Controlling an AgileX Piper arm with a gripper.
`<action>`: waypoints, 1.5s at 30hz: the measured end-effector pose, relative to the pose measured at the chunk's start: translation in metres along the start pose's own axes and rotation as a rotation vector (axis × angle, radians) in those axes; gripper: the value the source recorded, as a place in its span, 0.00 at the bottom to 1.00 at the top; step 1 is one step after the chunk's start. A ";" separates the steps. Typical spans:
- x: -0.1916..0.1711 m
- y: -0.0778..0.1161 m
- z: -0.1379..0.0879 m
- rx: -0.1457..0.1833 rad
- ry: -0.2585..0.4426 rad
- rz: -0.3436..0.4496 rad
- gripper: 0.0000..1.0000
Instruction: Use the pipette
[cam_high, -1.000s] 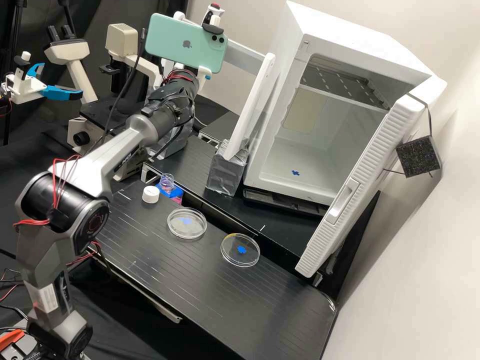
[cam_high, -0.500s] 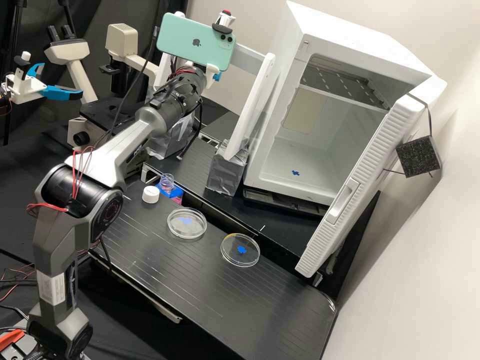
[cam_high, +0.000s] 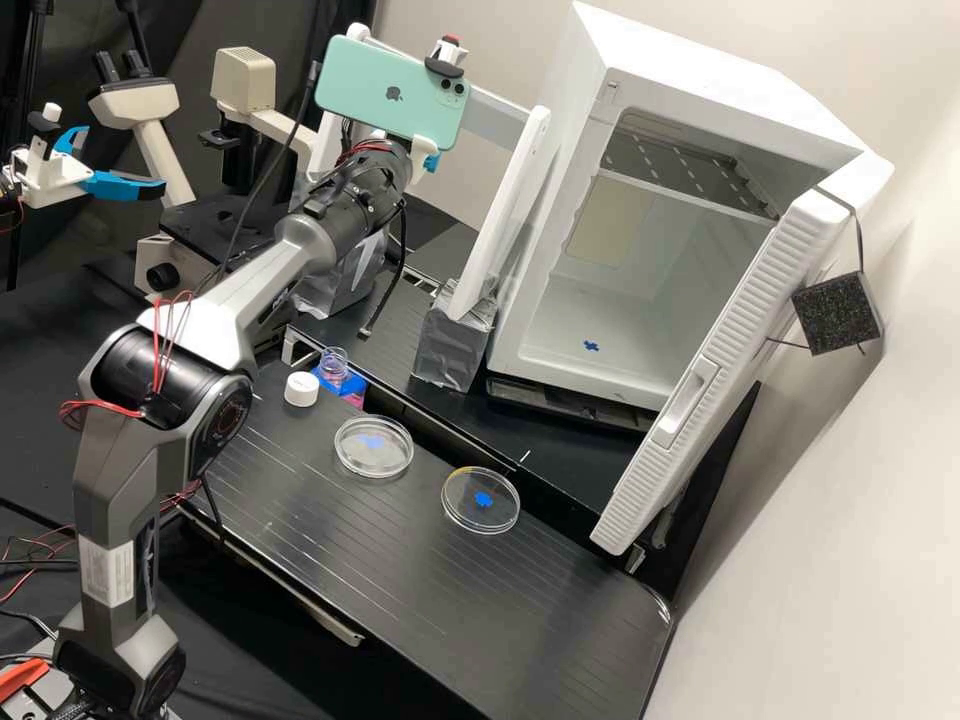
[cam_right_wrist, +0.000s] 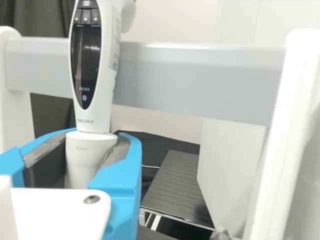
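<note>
Part of my gripper (cam_high: 431, 162) shows below the mint phone, high at the pipette stand (cam_high: 508, 200). Above the phone rises the red-tipped top of the pipette (cam_high: 446, 57). In the wrist view, my gripper (cam_right_wrist: 94, 145) is shut on the pipette (cam_right_wrist: 92, 65), with dark pads against its white lower body; it stands nearly upright before the grey crossbar (cam_right_wrist: 200, 75). Whether it touches the bar I cannot tell. Its tip is hidden. On the bench lie two clear petri dishes (cam_high: 374, 447) (cam_high: 481, 500), and an uncapped bottle (cam_high: 335, 366) sits in a blue holder beside a white cap (cam_high: 301, 389).
An open white incubator (cam_high: 640, 290) stands at the right, its door (cam_high: 725, 370) swung toward the bench. A silver-taped block (cam_high: 452, 345) supports the near stand upright. Behind the arm is a microscope (cam_high: 245, 100). Another blue-fingered gripper is at the far left.
The arm, phone and pipette have moved together to the right in the high view, then slightly down. The dishes, bottle and cap have stayed put.
</note>
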 end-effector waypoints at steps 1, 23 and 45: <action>0.002 -0.001 0.001 -0.001 -0.005 -0.002 0.00; 0.009 -0.002 0.004 0.004 -0.012 -0.008 0.00; 0.009 0.008 -0.005 -0.046 -0.042 0.010 0.00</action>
